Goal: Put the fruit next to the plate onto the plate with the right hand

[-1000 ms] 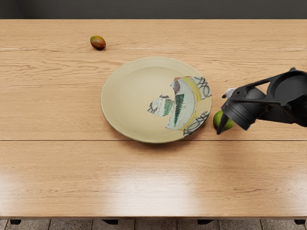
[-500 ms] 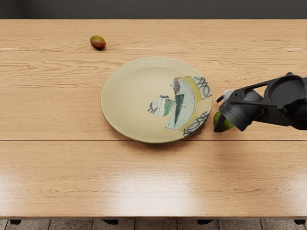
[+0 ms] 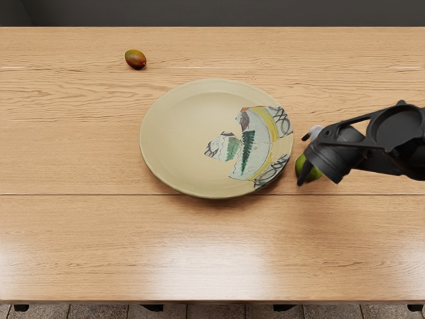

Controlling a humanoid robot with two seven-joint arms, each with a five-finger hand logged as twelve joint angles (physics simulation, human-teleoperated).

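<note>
A small green fruit (image 3: 314,175) lies on the table just off the right rim of the cream plate (image 3: 186,133), which has a painted patch on its right half. My black right hand (image 3: 309,159) reaches in from the right edge and sits over the fruit, hiding most of it. Its fingers curl around the fruit, with one dark finger (image 3: 303,174) down its left side, between fruit and plate. The fruit still rests on the table. The left arm is out of view.
A second small fruit (image 3: 135,58), red and green, lies far back on the left, well apart from the plate. The wooden table (image 3: 212,246) stretches wide in front of the plate.
The right hand has shifted slightly left and toward the front, closing in over the green fruit, then held still. The fruit has stayed beside the plate.
</note>
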